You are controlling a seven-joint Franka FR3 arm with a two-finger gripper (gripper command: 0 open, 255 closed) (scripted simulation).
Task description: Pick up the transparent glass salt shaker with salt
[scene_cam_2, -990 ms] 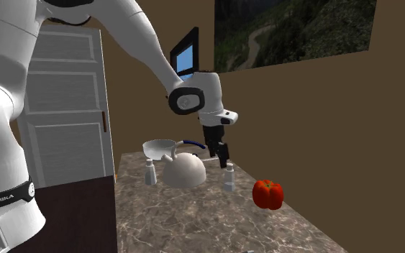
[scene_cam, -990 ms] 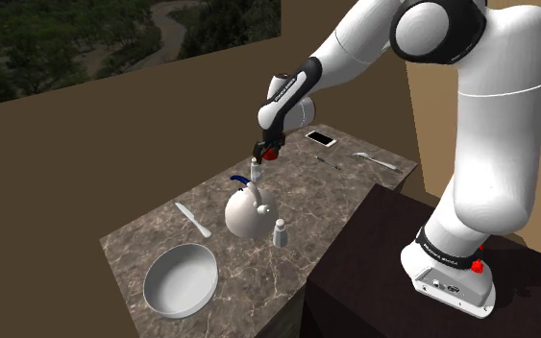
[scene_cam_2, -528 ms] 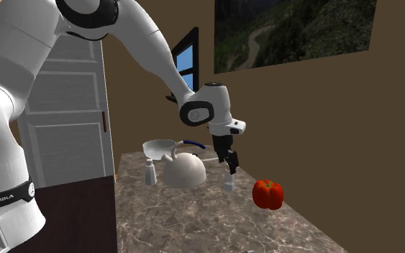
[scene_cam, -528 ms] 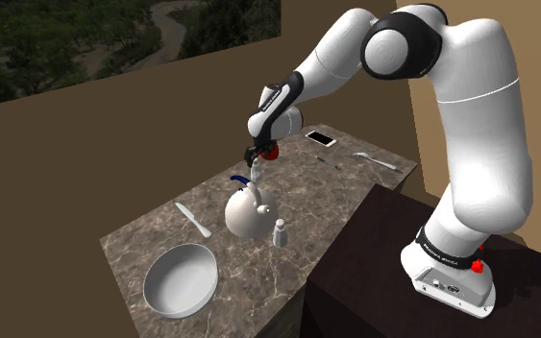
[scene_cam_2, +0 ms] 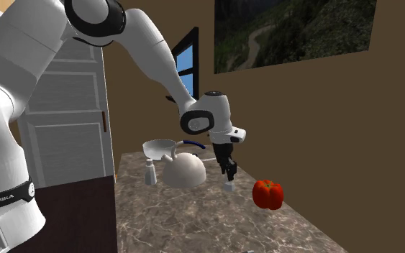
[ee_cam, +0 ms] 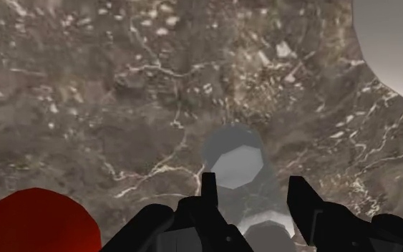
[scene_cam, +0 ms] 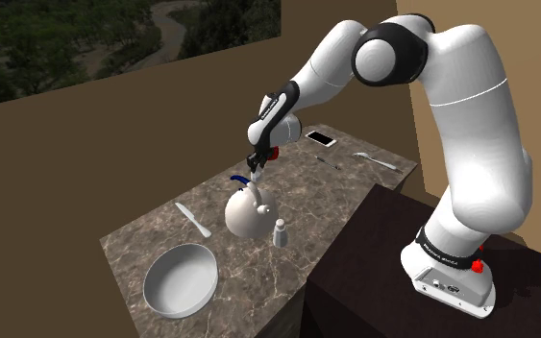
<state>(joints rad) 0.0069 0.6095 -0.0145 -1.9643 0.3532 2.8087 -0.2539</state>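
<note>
Marble-patterned worktop (scene_cam: 345, 192), brown with pale veins, against plain brown walls; landscape picture (scene_cam: 114, 38) at the upper left of the shoulder view, white panelled door (scene_cam_2: 64, 108) at the left of the second exterior view. Item 1: salt shaker (ee_cam: 237, 166), pale grey with a faceted cap, upright on the worktop near the middle of the second exterior view, between the white kettle (scene_cam_2: 187, 171) on its left and the red pepper (scene_cam_2: 267, 194) on its lower right, apart from both. Item 2: tool (ee_cam: 253, 195), black, pointing down directly over the shaker; fingers (ee_cam: 300, 200) spread apart, one on each side of the shaker's upper part, with a visible gap at one finger, so nothing is clasped. Item 3: kettle, domed, with a blue handle, at the centre of the shoulder view. Item 4: second shaker (scene_cam: 280, 233), just below and right of the kettle there. Item 5: white bowl (scene_cam: 180, 279), lower left. Item 6: knife (scene_cam: 193, 220), left of the kettle. Item 7: phone (scene_cam: 321, 138) and fork (scene_cam: 374, 159), at the worktop's upper right end.
</note>
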